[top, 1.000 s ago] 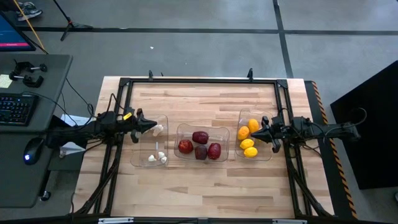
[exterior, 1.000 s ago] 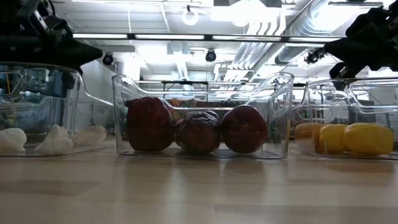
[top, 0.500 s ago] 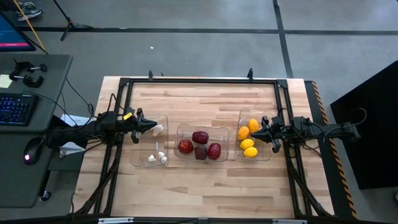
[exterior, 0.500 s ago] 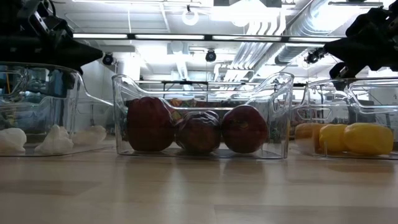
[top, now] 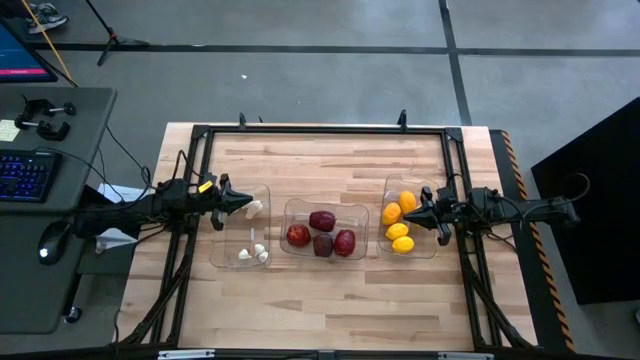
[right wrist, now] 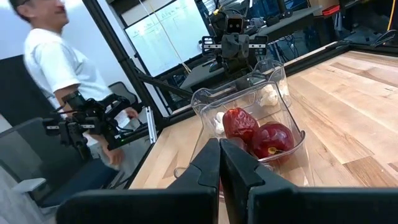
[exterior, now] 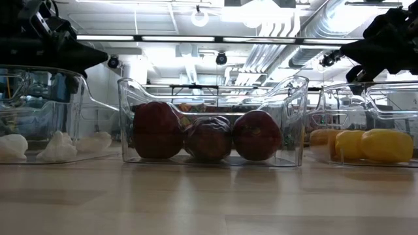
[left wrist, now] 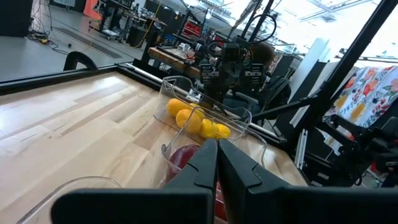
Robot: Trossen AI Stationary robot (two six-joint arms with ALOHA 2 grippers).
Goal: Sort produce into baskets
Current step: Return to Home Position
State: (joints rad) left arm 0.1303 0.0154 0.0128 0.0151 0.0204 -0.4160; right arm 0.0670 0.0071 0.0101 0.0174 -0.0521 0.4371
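Left hand (top: 243, 204): fingers pressed together, nothing held; it hung above the rim of the left bin (top: 217, 255), at its far end. Right hand (top: 408, 213): likewise pinched closed and empty, above the right bin (top: 433, 248). All bins were clear plastic with rounded corners. Lumpy white garlic (top: 259, 254) lay in the left bin. Four glossy dark red round pieces (top: 322, 221) lay in the middle bin (top: 288, 205). Smooth yellow and orange lemons (top: 398, 231) lay in the right bin. The table (top: 330, 300) was pale wooden planks.

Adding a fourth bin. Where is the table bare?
Bare wood lies in front of the three bins and behind them, up to the black frame. The bin row is crowded: left end effector and right end effector hover over the outer two.
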